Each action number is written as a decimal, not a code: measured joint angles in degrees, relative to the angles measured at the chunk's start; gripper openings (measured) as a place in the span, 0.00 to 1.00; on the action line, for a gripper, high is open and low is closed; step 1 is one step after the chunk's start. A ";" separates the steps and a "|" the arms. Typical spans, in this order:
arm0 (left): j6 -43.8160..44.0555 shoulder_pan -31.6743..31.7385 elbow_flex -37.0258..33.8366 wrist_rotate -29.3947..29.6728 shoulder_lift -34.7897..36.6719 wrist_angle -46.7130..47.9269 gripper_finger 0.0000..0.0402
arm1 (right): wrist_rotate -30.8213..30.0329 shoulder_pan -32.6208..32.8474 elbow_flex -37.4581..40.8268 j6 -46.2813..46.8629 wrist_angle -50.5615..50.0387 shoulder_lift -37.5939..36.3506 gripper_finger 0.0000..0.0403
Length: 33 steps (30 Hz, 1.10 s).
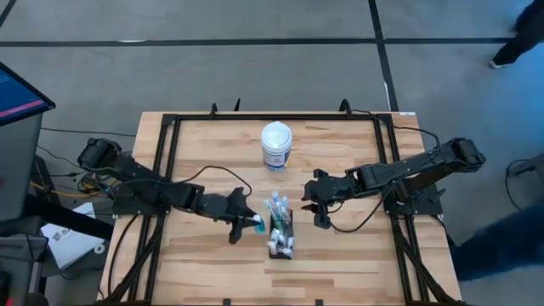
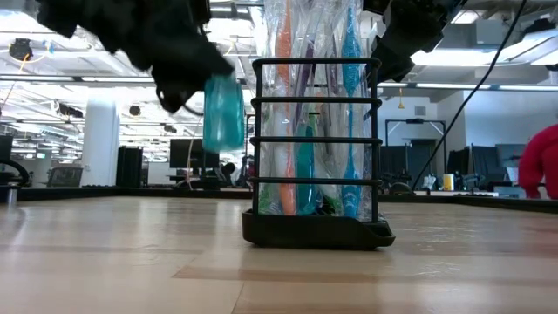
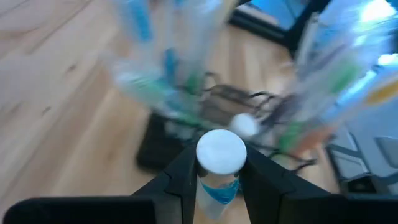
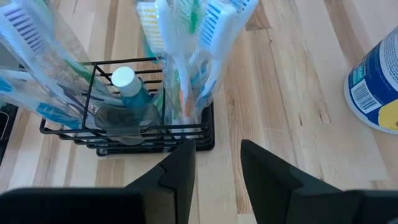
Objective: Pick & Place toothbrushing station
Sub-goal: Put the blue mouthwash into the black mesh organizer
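Bright, even overhead light — ceiling strips [image 2: 78,54] glow in the room behind, and shadows on the tabletop [image 1: 212,263] are soft and faint. The left wrist view is heavily blurred, especially the toothbrushes [image 3: 348,68]; the low view's near dark arm [image 2: 148,39] is out of focus.

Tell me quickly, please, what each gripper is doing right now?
Left gripper: shut on a blue tube beside the holder.
Right gripper: open, empty, near the holder.
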<state>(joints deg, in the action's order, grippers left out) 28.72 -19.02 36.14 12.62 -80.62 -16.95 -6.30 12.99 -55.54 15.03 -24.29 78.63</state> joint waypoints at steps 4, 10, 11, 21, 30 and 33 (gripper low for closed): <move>-0.18 -1.65 1.92 0.01 0.00 0.40 0.22 | -0.01 0.00 0.00 0.00 0.00 0.00 0.30; -0.27 -2.69 3.96 0.96 0.00 1.56 0.22 | -0.01 0.00 0.00 0.00 0.00 0.00 0.30; -0.65 -2.70 4.27 0.97 0.00 1.84 0.22 | 0.00 -0.01 0.00 0.00 0.00 0.00 0.30; -5.47 -2.49 7.43 1.07 0.00 2.05 0.22 | 0.00 -0.02 -0.01 0.00 0.74 0.00 0.30; -8.61 -2.35 8.61 1.07 0.00 3.29 0.22 | -0.01 -0.02 0.01 0.00 0.76 0.00 0.30; -9.78 -2.25 8.61 1.07 0.00 3.26 0.22 | 0.01 0.00 0.01 0.00 0.79 0.00 0.30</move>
<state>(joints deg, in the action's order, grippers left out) 18.94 -21.27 44.75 13.69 -80.62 -13.69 -6.29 12.99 -55.53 15.03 -23.51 78.63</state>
